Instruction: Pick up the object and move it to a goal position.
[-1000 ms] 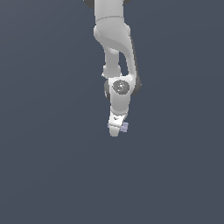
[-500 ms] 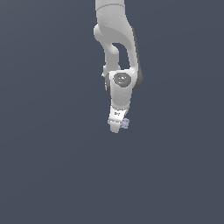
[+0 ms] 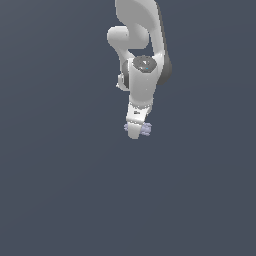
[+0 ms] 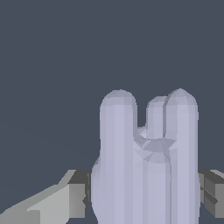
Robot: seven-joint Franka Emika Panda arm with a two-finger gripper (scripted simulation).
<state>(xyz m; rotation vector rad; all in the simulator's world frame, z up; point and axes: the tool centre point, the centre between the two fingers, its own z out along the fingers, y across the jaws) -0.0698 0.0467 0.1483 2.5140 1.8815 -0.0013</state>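
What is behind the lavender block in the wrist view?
Behind the lavender block only plain dark grey background shows. The gripper fingers flank it on both sides. Whatever lies directly behind the block is covered.

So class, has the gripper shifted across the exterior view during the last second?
Yes. The gripper, shut on the block, drifted mainly toward the exterior view's top against the frame edge; the plain background offers no landmark.

Lavender-grey object (image 4: 146, 175), white hand (image 3: 135, 131)

The ground (image 3: 60, 200) is one flat dark grey-blue surface, and, as far as this view shows, it looks bare.
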